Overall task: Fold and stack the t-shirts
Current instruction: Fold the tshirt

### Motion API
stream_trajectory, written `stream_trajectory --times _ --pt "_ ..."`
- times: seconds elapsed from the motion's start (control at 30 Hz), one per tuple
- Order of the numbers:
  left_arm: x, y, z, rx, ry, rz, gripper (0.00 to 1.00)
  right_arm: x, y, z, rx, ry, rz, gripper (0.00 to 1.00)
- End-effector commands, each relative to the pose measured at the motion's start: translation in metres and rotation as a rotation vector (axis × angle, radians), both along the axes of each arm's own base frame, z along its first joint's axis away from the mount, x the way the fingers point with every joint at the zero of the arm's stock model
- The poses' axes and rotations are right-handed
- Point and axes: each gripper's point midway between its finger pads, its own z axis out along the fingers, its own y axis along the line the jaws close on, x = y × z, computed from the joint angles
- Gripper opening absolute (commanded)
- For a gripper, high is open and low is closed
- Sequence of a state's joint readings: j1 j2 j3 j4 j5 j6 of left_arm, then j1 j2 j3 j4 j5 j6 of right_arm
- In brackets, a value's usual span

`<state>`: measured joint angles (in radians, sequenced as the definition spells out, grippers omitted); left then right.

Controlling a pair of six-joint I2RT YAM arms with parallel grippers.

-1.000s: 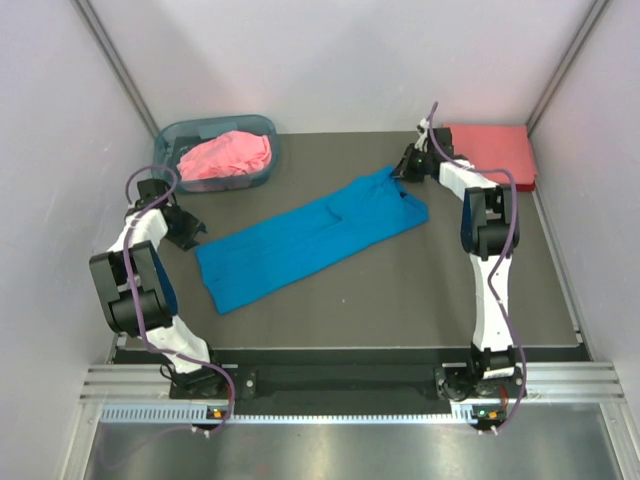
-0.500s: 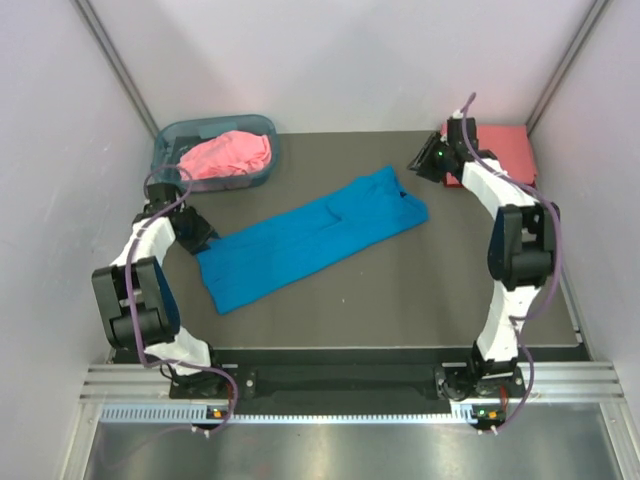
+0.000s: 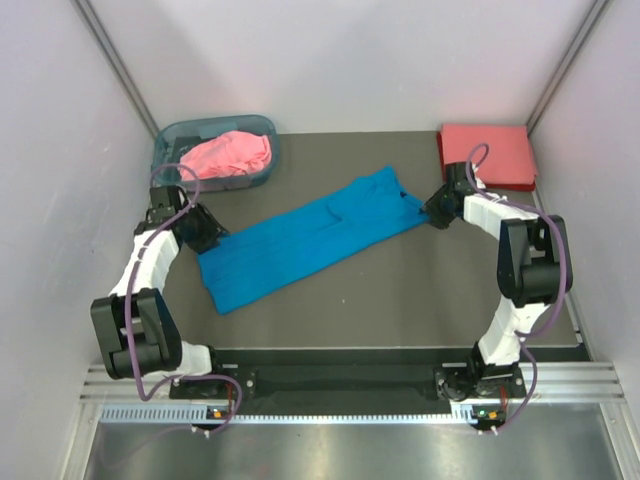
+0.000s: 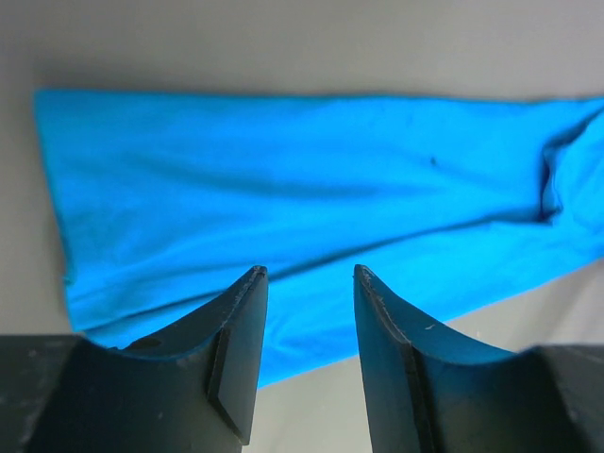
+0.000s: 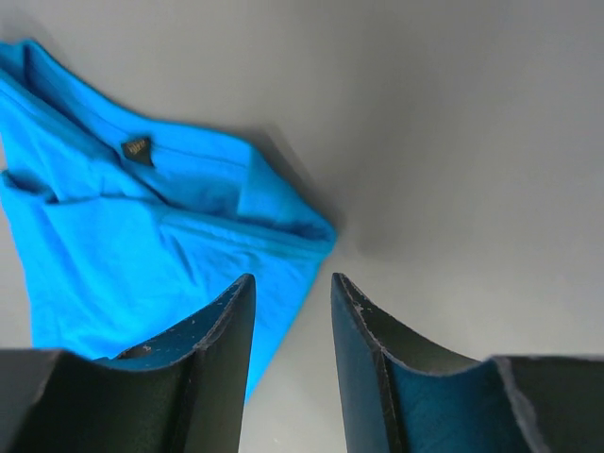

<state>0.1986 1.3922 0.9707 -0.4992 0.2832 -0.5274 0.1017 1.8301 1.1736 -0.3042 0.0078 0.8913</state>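
Across the dark tabletop [image 3: 400, 290], laid diagonally and folded into a long strip: the bright blue t-shirt [image 3: 315, 238], collar end toward the far right, hem end toward the near left. In the translucent basket [image 3: 175, 135] at the far left corner, crumpled: the pink t-shirt [image 3: 228, 155]. At the far right corner, folded flat into a neat rectangle: the coral-red t-shirt [image 3: 487, 155], well apart from the basket.

Left claw [image 3: 205, 232] released, fingers apart with nothing between them, at the hem end of the blue strip. Right claw [image 3: 435, 208] released too, grasping nothing, just beside the folded corner at the collar end. Not possible to tell whether the right claw touches the cloth. Inside the collar, in the right wrist view, a small dark label [image 5: 138, 148].
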Motion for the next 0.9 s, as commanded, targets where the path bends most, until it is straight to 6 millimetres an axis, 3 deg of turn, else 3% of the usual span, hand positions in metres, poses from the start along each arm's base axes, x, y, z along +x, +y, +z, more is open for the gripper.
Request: stream_trajectory --times 0.0,0.33,0.43,0.6,0.87 --pt "0.004 -0.012 0.004 -0.071 -0.044 -0.031 0.47 0.017 -0.007 0.008 0.005 -0.094 -0.068 0.38" --pt "0.012 -0.012 0.026 -0.077 -0.102 -0.019 0.46 0.015 -0.011 -0.014 -0.009 -0.063 -0.101 0.36" --pt "0.014 -0.01 0.03 -0.067 -0.112 -0.011 0.46 0.018 -0.018 -0.014 -0.041 -0.076 -0.118 0.29" --pt "0.017 -0.014 0.037 -0.086 -0.126 -0.024 0.46 0.039 -0.026 -0.014 -0.076 -0.106 -0.094 0.0" --pt "0.024 -0.022 0.056 0.005 -0.13 -0.102 0.48 0.084 -0.047 -0.004 -0.137 -0.173 -0.038 0.0"
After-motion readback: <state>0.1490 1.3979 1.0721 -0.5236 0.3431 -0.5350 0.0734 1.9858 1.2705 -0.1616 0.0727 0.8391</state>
